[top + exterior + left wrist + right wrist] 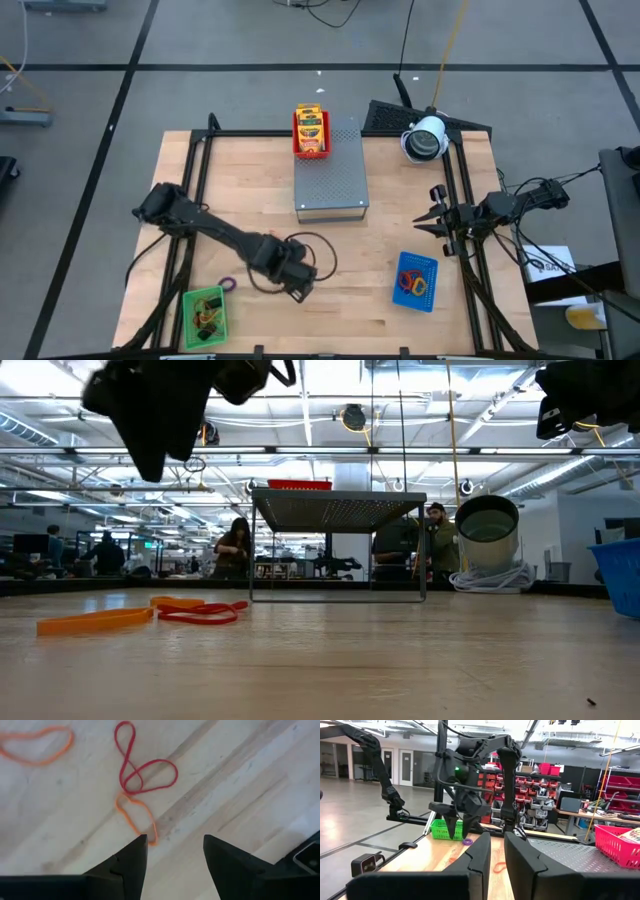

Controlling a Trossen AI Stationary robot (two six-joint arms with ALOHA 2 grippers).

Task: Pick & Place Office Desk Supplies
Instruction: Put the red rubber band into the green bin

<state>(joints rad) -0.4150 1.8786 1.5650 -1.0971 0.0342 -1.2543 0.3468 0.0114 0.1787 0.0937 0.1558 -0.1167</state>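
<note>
My left gripper (297, 278) (175, 845) hangs open above the table's near middle, clear of the wood in the low view (150, 420). Below it lie a twisted red rubber band (145, 770) (200, 612), a small orange loop (136, 815) whose end shows right by one fingertip, and a second orange band (35, 745) (95, 622). A purple band (227, 285) lies flat beside the green tray (205, 315). Yellow-and-green crayon packets (309, 122) stand in the red tray (311, 145) on the grey box. My right gripper (432, 213) (497, 852) waits at the right edge, its fingers almost together.
The grey perforated box (331, 175) stands at the table's far middle. A blue tray (417, 281) with bands sits near right, and the green tray holds dark clips. A white open-ended cylinder sits at the far right corner. People stand in the room beyond (236, 545).
</note>
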